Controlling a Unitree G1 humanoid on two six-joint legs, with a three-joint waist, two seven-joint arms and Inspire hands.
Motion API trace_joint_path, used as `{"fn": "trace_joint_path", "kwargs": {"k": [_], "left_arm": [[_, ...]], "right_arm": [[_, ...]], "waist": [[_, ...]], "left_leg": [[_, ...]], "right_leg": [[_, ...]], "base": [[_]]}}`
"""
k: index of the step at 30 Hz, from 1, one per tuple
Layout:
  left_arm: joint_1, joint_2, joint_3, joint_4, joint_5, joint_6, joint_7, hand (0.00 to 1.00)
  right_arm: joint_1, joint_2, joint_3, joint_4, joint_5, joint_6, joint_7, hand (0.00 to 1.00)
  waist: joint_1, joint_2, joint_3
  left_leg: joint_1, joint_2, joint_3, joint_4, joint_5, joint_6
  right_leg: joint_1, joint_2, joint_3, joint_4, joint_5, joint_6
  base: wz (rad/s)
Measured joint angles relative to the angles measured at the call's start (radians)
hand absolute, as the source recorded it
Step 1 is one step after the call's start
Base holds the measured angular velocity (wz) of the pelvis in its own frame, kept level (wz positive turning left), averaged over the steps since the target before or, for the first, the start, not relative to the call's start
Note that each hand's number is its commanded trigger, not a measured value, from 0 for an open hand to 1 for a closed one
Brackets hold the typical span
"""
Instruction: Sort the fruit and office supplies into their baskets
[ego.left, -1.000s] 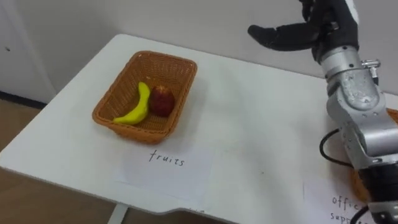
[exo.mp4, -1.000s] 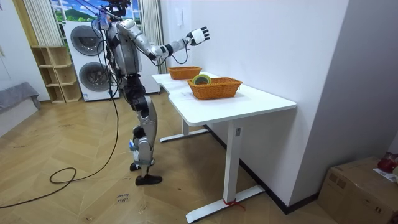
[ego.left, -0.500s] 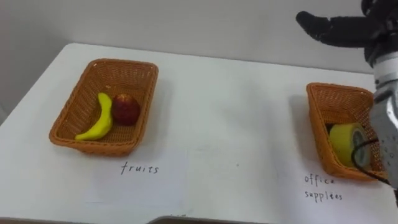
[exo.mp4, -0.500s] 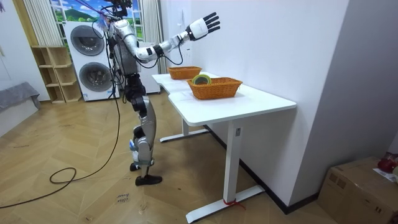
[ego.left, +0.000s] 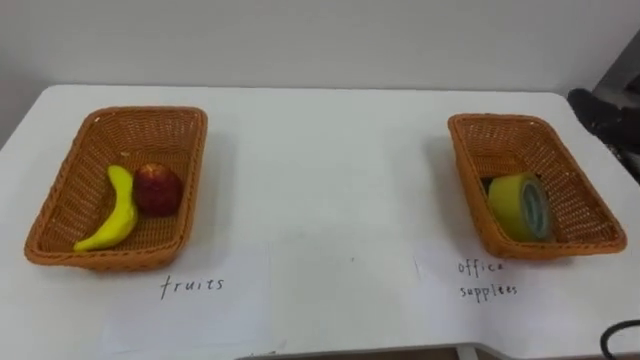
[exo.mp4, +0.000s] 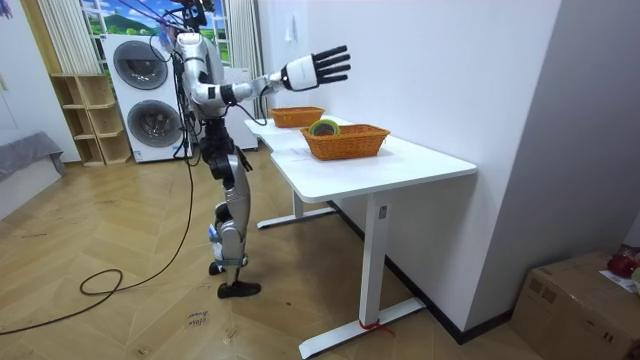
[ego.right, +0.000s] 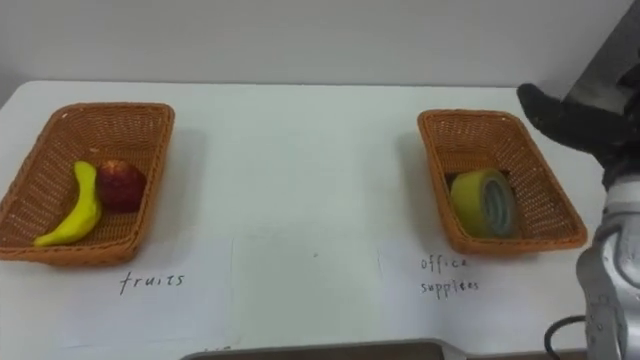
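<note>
**Left eye view:** The fruit basket (ego.left: 140, 112) sits by the counter's (ego.left: 330, 170) left edge. Inside it, the banana (ego.left: 112, 215) and apple (ego.left: 157, 190) touch. The supplies basket (ego.left: 500, 121) sits toward the right edge and holds a tilted tape (ego.left: 520, 205). Dark fingers of the right hand (ego.left: 600, 108) show near that basket's far right corner.

**Room view:** The robot stands upright at the counter. Its right hand (exo.mp4: 315, 68) is raised high, fingers straight and spread wide, holding nothing.

**Right eye view:** The hand (ego.right: 570, 115) hangs by the supplies basket's far right corner. Nothing lies loose on the counter, so the sorting looks done. The arm should probably come down outward, clear of the wicker rim, with the fingers straight. A glance along the counter's edges would catch any strays.
</note>
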Motion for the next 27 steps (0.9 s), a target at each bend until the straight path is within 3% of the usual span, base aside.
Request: {"fn": "trace_joint_path", "kwargs": {"k": [5, 10, 18, 24, 27], "left_arm": [[0.001, 0.001, 0.000, 0.016, -0.001, -0.009, 0.033, 0.00], [0.021, 0.001, 0.024, 0.023, -0.001, -0.008, 0.042, 0.00], [0.023, 0.000, 0.050, 0.016, -0.005, -0.008, 0.034, 0.00], [0.019, -0.003, 0.047, -0.016, -0.029, -0.008, 0.035, 0.00], [0.021, -0.001, 0.048, -0.025, -0.063, -0.007, 0.035, 0.00]], "right_arm": [[0.051, 0.014, -0.024, 0.000, 0.001, -0.002, -0.116, 0.00], [0.097, 0.019, -0.128, 0.000, 0.065, -0.003, -0.237, 0.00], [0.114, 0.019, -0.196, 0.008, 0.107, -0.048, -0.346, 0.00], [0.136, 0.050, -0.222, 0.017, 0.147, -0.048, -0.428, 0.00], [0.136, 0.060, -0.240, 0.051, 0.191, -0.055, -0.456, 0.00]], "waist": [[-0.018, 0.002, 0.0008], [-0.024, 0.002, 0.0022], [-0.040, 0.006, 0.0017], [-0.068, 0.000, 0.0007], [-0.075, -0.001, 0.0006]], "left_leg": [[0.008, -0.001, 0.006, -0.008, -0.004, 0.000], [0.008, 0.001, 0.015, -0.009, -0.008, 0.001], [0.004, 0.001, 0.029, -0.008, -0.010, 0.001], [-0.004, 0.002, 0.032, -0.009, -0.011, 0.000], [-0.004, 0.006, 0.054, -0.010, -0.012, -0.002]], "right_leg": [[0.001, 0.004, 0.018, 0.002, 0.000, 0.000], [-0.001, 0.006, 0.023, -0.001, 0.000, 0.000], [-0.015, 0.008, 0.032, 0.001, -0.001, 0.000], [-0.028, 0.011, 0.036, -0.002, -0.003, 0.000], [-0.032, 0.017, 0.058, -0.001, -0.003, -0.001]], "base": [[-0.07], [-0.05], [-0.05], [-0.01], [-0.18]]}}
